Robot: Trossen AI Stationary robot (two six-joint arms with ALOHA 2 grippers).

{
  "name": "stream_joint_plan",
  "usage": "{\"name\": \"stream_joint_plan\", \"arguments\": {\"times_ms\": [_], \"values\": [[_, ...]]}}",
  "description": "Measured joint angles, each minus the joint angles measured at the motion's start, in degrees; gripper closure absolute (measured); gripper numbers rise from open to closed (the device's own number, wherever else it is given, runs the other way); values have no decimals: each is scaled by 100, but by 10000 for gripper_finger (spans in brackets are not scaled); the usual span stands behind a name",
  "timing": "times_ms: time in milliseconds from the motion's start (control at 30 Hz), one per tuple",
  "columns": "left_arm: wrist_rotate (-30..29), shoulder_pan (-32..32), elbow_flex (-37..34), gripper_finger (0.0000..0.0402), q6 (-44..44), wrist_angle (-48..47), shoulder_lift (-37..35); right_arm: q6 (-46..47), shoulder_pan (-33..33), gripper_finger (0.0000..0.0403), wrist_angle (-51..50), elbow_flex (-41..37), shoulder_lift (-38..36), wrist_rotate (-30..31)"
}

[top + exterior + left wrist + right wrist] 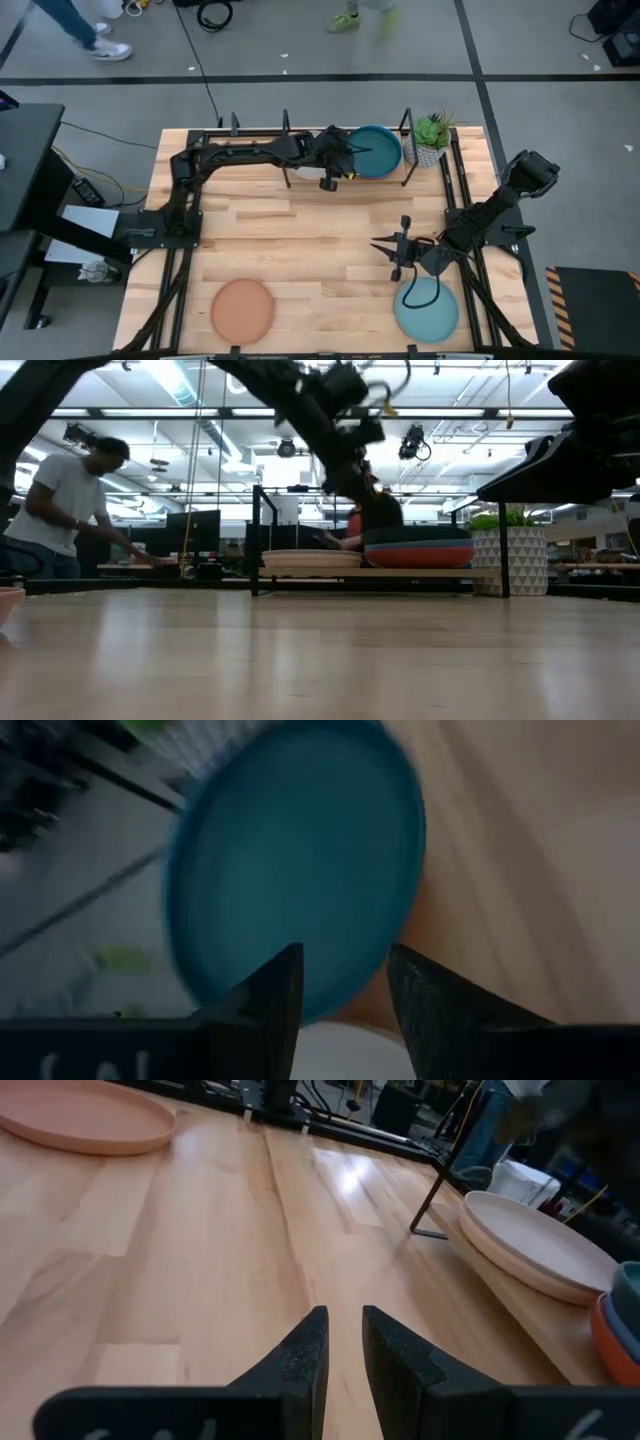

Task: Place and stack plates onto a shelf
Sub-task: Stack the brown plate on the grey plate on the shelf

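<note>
The black rod shelf (290, 150) stands along the table's far edge. Its right half carries a stack (418, 546) with the dark teal plate (377, 150) on top, blue and orange below. Cream-coloured plates (310, 558) lie on its left half. My left gripper (338, 166) hovers open at the teal plate's (300, 850) left rim, one finger on either side of that edge (345, 990). My right gripper (398, 250) hangs over bare table with a narrow gap between its fingers (343, 1345), just beyond the light aqua plate (427, 308). A terracotta plate (242, 308) lies flat near the near edge.
A small green plant in a white patterned pot (430, 140) stands right of the shelf, close to the stack. Bare wood lies across the table's middle (300, 235). People move in the room behind the table (70, 500).
</note>
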Motion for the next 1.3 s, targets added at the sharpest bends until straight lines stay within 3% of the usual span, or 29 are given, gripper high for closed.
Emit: {"name": "stream_joint_plan", "arguments": {"times_ms": [200,467,733,967,1300], "values": [[-5,-359,8,247,-790,-1015,-556,-375,-118,331,84,0,0,47],[5,-972,6,246,-3229,-3295,-858,-1062,-434,331,440,1,0,-34],[95,-1799,-3,246,-5227,-5036,-843,-1971,-957,331,1057,4,-2,-1292],[89,-2818,-3,246,-6607,-5414,-836,-2215,-1542,331,1094,4,-2,-2069],[-472,-4089,-380,246,-8957,-5007,-826,-2413,-1865,331,1103,2,0,-2943]]}}
